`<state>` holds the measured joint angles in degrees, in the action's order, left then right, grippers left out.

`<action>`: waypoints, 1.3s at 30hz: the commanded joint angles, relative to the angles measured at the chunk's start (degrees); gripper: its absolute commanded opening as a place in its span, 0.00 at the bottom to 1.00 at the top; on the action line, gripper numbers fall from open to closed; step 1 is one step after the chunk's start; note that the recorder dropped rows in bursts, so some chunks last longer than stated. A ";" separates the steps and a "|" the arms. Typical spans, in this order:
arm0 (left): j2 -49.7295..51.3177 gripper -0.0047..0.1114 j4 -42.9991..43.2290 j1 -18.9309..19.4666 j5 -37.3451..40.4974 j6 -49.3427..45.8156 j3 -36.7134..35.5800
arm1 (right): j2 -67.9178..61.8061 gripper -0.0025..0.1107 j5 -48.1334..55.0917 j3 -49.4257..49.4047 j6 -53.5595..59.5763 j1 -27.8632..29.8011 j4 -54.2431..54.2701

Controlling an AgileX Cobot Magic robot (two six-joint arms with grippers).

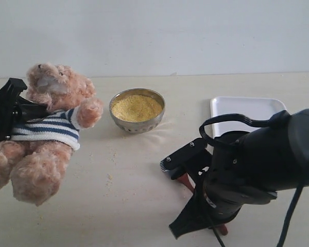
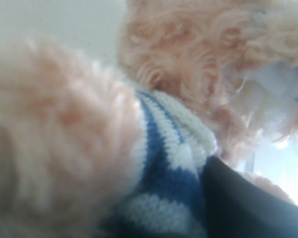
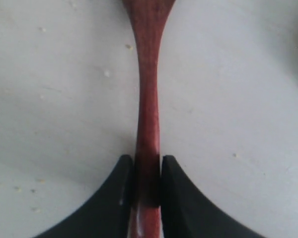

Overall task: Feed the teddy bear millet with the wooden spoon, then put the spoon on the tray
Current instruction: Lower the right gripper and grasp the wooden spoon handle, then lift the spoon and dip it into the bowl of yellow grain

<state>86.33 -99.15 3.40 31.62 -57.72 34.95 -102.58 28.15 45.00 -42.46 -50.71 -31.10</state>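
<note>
The teddy bear is at the far left in its striped shirt, and my left gripper is shut on its torso from the left. The left wrist view is filled with the bear's fur and shirt, with one dark finger pressed against them. The millet fills the metal bowl at the centre back. My right gripper is low over the table at the front right, shut on the thin handle of the wooden spoon; only bits of the spoon show under the arm. The white tray lies behind that arm.
Loose grains are scattered on the beige table between the bear and the right arm, and a few grains lie beside the spoon. A pale wall runs along the back edge of the table.
</note>
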 commanded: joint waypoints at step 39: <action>-0.24 0.08 -0.80 0.00 -4.46 -4.05 0.45 | -13.31 0.02 26.73 46.58 65.62 2.74 -25.64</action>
<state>86.33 -99.15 3.40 26.82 -61.47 34.95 -114.33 54.47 91.20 23.88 -47.94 -52.79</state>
